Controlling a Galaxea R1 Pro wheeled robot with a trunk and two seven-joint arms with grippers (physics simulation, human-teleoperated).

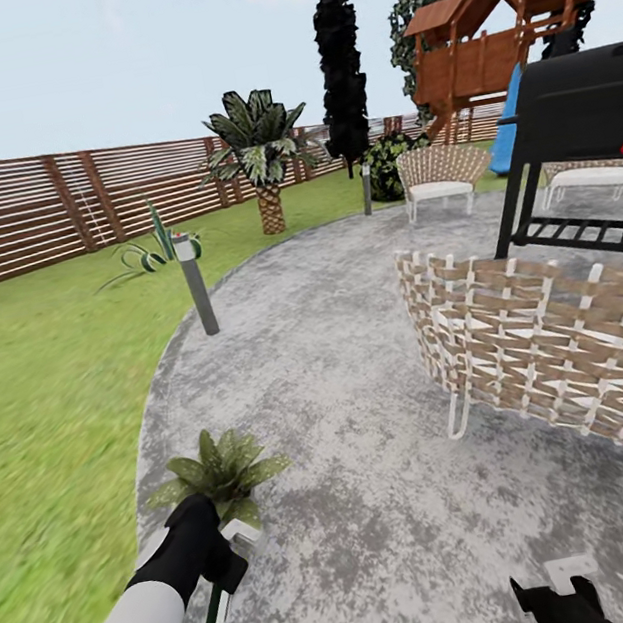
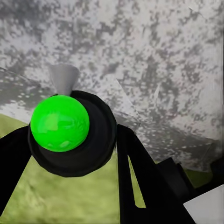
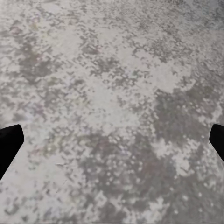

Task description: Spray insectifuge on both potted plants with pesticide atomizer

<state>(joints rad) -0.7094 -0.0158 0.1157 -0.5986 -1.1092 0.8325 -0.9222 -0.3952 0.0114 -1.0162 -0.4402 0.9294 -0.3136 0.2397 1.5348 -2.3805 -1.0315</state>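
Observation:
My left gripper (image 1: pixel 225 569) is shut on the pesticide atomizer (image 1: pixel 217 609), a slim dark-green bottle with a white label, hanging low over the grey paving. Its pale spray head (image 1: pixel 244 536) sits just below one potted plant (image 1: pixel 217 472), a low rosette at the paving's edge. In the left wrist view the atomizer (image 2: pixel 59 123) is seen end-on between the black fingers (image 2: pixel 140 177). A second spiky rosette (image 1: pixel 154 251) stands far off on the lawn; its pot is hidden. My right gripper (image 1: pixel 557 597) is open over bare paving, with its fingertips (image 3: pixel 9 144) wide apart.
A grey lamp post (image 1: pixel 196 288) stands at the paving's left edge. A wicker chair (image 1: pixel 552 352) and a black grill (image 1: pixel 574 121) block the right side. A palm (image 1: pixel 262 162), another chair (image 1: pixel 439 178) and the slat fence (image 1: pixel 21 213) lie farther back.

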